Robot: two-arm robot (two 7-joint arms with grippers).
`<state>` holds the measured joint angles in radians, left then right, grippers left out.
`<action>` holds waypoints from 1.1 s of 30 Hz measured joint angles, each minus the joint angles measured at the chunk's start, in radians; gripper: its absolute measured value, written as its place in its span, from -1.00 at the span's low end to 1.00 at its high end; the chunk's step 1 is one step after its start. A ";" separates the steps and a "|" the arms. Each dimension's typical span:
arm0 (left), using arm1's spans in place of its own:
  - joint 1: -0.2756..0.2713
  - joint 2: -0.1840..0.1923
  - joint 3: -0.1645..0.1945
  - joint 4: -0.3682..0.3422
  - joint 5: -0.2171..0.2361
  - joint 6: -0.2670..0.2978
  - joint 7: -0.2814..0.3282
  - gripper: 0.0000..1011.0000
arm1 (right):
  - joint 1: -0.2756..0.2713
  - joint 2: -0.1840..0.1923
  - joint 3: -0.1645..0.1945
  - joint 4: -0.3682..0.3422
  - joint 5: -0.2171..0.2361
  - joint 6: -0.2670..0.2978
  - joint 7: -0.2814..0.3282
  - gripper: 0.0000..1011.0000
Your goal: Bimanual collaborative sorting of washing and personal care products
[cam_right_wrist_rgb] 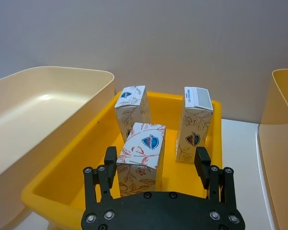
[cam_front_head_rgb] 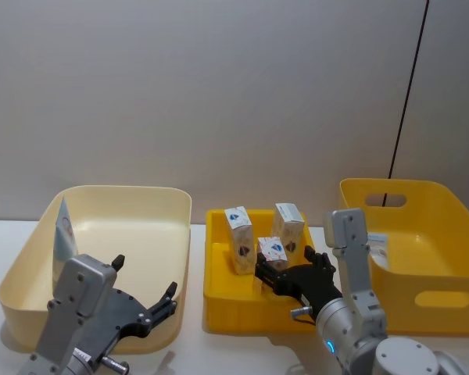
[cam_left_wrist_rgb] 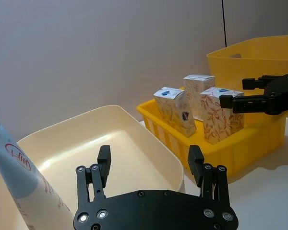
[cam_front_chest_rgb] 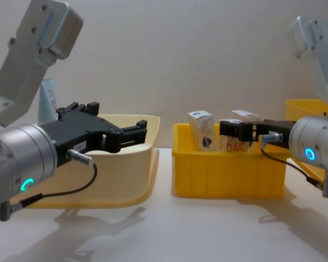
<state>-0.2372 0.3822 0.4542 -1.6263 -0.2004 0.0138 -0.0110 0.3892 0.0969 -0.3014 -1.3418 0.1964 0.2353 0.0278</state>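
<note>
Over white table (cam_front_chest_rgb: 164, 229), right hand (cam_right_wrist_rgb: 155, 154), spread, straddles carton (cam_right_wrist_rgb: 140, 160).

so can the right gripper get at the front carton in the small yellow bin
Probably yes: the right gripper is open and lined up on the front carton, one finger to each side. The other two cartons stand behind it, clear of the way.

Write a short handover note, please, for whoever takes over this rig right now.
Left gripper: open, above the near rim of the cream bin.
Right gripper: open, straddling the nearest carton in the small yellow bin, not yet closed.
Things: one tube leans in the cream bin; two other cartons stand in the small yellow bin.
Done: the tube looks sorted.
Left: grasp and move the cartons, probably to the large yellow bin.
</note>
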 joint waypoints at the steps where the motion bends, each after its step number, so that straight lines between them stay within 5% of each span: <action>1: 0.000 0.000 0.000 0.000 0.000 0.000 0.000 0.98 | 0.001 -0.001 0.000 0.001 0.000 0.001 0.000 0.98; 10: 0.000 0.000 0.000 0.000 0.000 0.000 0.000 0.98 | 0.003 -0.003 0.000 0.005 -0.002 0.003 -0.003 0.93; 17: 0.000 0.000 0.000 0.000 0.000 0.000 0.000 0.98 | 0.004 -0.005 0.000 0.007 -0.003 0.003 -0.004 0.65; 28: 0.000 0.000 0.000 0.000 0.000 0.000 0.000 0.98 | 0.005 -0.006 0.000 0.008 -0.003 0.004 -0.005 -0.07; 33: 0.000 0.000 0.000 0.000 0.000 0.000 0.000 0.98 | 0.005 -0.006 0.000 0.009 -0.003 0.004 -0.005 -0.09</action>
<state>-0.2371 0.3821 0.4542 -1.6262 -0.2004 0.0138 -0.0110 0.3939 0.0909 -0.3014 -1.3333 0.1932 0.2396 0.0226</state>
